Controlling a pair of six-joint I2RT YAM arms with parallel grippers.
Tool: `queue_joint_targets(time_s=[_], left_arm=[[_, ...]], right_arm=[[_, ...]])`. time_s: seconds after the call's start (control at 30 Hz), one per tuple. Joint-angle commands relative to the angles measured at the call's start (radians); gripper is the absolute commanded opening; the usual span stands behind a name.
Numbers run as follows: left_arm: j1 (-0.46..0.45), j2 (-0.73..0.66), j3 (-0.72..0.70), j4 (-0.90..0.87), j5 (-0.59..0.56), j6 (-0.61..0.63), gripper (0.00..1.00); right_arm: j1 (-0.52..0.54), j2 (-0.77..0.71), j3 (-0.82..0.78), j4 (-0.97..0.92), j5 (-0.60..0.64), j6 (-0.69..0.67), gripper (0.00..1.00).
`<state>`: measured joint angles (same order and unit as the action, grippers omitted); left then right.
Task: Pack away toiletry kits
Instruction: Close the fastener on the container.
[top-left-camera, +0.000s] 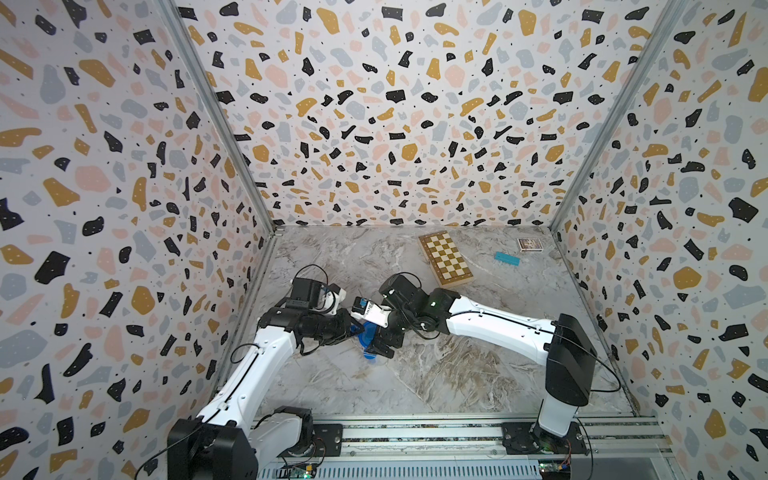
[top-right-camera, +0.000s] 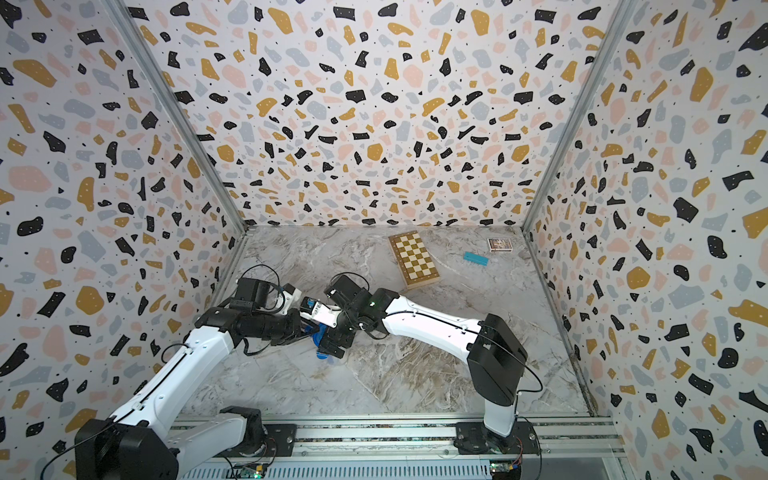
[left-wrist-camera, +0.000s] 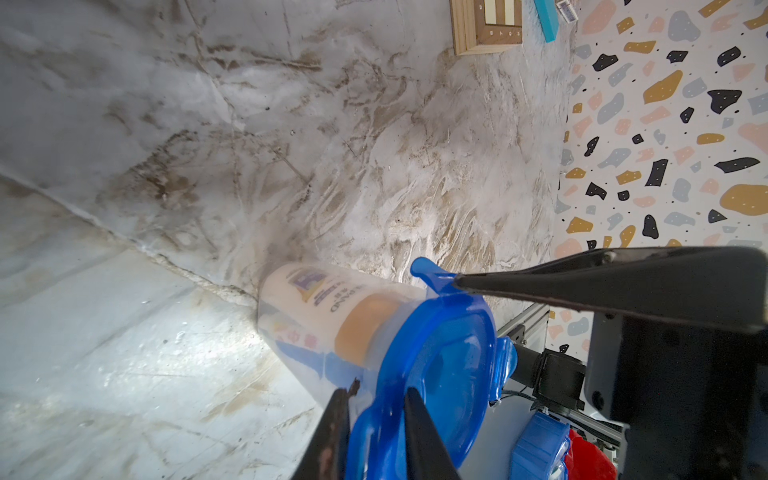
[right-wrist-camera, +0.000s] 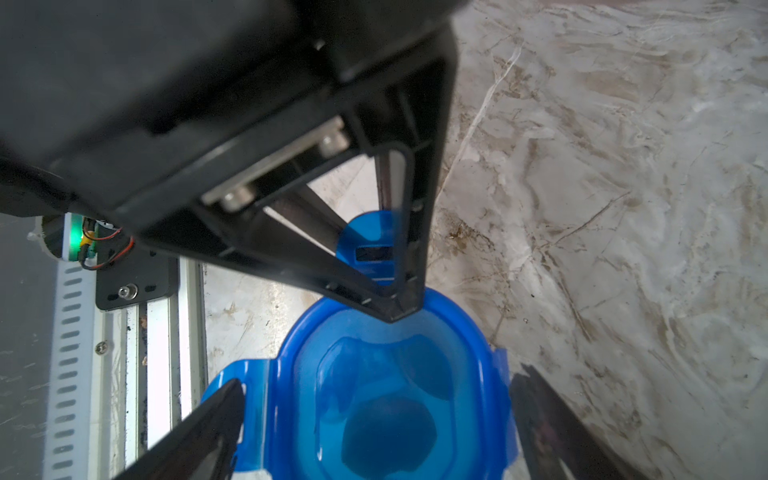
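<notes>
Left wrist view shows you a cream-and-orange label on the clear tub (left-wrist-camera: 291, 357), at the near left of the marble table (left-wrist-camera: 208, 124). Your left gripper (left-wrist-camera: 379, 390) is pinched on the edge of the blue lid (left-wrist-camera: 449, 361). Your right gripper (right-wrist-camera: 378, 376) is spread wide, one finger on each side of that lid.

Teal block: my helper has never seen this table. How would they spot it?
On the grey marble tabletop, look toward the far right corner, right of the wooden chessboard. Two small things lie there; the flat teal rectangular block is the nearer. Unlike the small patterned card box behind it, it is plain, long and slim.
</notes>
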<state>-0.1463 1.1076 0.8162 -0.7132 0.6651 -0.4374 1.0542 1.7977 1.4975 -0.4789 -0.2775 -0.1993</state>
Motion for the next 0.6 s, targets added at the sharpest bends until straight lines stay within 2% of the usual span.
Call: queue_joint_targets(time_s=[0.0,0.57], left_arm=[[-0.009,0.032,-0.025,-0.066,-0.078,0.009,0.22],[-0.009,0.034,-0.025,-0.065,-0.073,0.011,0.22]], right_arm=[[0.007,0.021,0.013,-0.067,-0.025,-0.028,1.0],[0.02,0.083,0.042,-0.097,0.002,-0.031,1.0]])
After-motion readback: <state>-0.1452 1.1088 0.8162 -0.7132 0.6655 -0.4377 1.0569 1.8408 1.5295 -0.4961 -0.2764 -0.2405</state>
